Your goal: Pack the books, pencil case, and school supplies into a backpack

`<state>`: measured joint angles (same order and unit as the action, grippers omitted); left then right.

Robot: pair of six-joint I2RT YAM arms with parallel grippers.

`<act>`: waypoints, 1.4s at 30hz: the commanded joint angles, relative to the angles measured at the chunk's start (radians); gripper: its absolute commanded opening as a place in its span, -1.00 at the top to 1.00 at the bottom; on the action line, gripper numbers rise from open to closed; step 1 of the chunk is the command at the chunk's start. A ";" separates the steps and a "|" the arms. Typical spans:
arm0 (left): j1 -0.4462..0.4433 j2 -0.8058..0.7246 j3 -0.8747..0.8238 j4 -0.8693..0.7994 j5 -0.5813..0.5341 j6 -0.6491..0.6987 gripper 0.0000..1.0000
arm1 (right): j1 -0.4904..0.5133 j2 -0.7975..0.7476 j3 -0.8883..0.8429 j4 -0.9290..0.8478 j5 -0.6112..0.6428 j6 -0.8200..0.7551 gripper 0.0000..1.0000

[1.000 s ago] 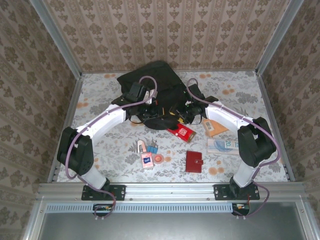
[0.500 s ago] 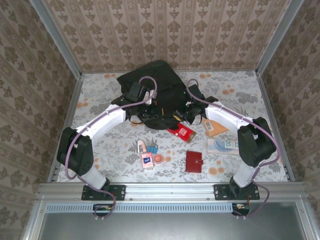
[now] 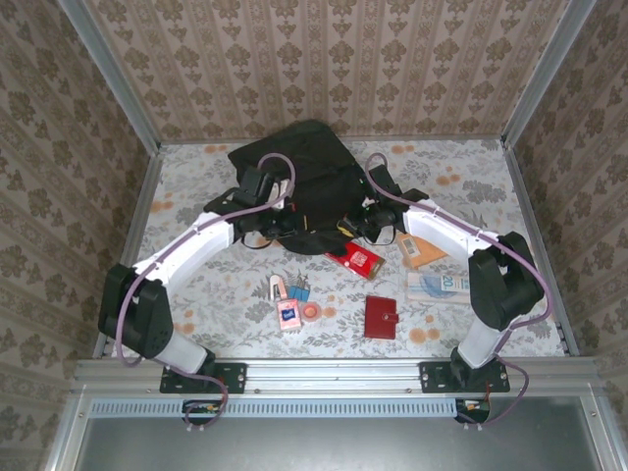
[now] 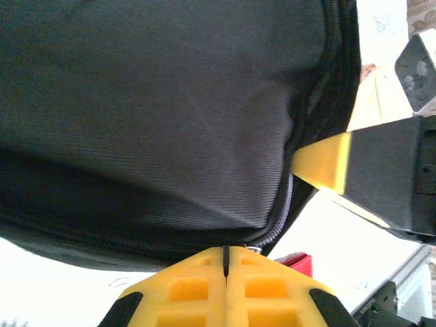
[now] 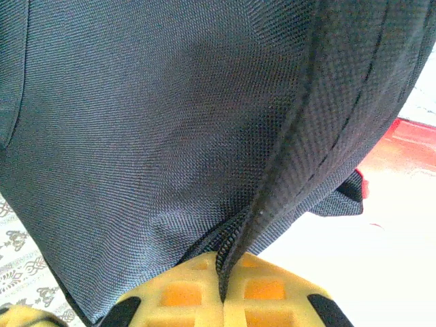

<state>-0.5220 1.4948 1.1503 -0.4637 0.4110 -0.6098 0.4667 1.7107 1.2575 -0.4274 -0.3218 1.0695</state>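
1. the backpack (image 3: 299,167) lies at the far middle of the table (image 3: 471,186), with its near edge between both grippers.
2. the left gripper (image 4: 225,257) is fully closed, its yellow pads pressed together on the backpack's zip edge.
3. the right gripper (image 5: 223,272) is also fully closed, pinching a fold of the backpack's zip seam.
4. a red book (image 3: 355,258) lies just beside the backpack's near edge. an orange-tan book (image 3: 424,251) and a white-blue book (image 3: 439,287) lie further right.
5. the pink card (image 3: 288,314), pink tape roll (image 3: 312,313) and blue clips (image 3: 297,292) lie near the front, well apart from the backpack, with a dark red case (image 3: 381,317) to their right.
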 commanded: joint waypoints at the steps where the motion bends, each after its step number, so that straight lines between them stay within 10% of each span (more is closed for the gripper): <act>1: 0.059 -0.075 -0.026 -0.093 -0.063 0.049 1.00 | -0.040 -0.020 0.006 -0.104 0.137 -0.044 1.00; 20: 0.262 0.019 0.087 -0.125 -0.082 0.112 1.00 | -0.036 -0.059 0.037 -0.180 0.182 -0.234 1.00; 42: 0.157 0.071 0.299 -0.189 -0.069 0.223 1.00 | -0.006 -0.047 0.132 -0.257 0.260 -0.352 0.94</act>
<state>-0.3630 1.5658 1.3617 -0.6128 0.4568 -0.4526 0.4923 1.6600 1.3586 -0.5331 -0.1963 0.7704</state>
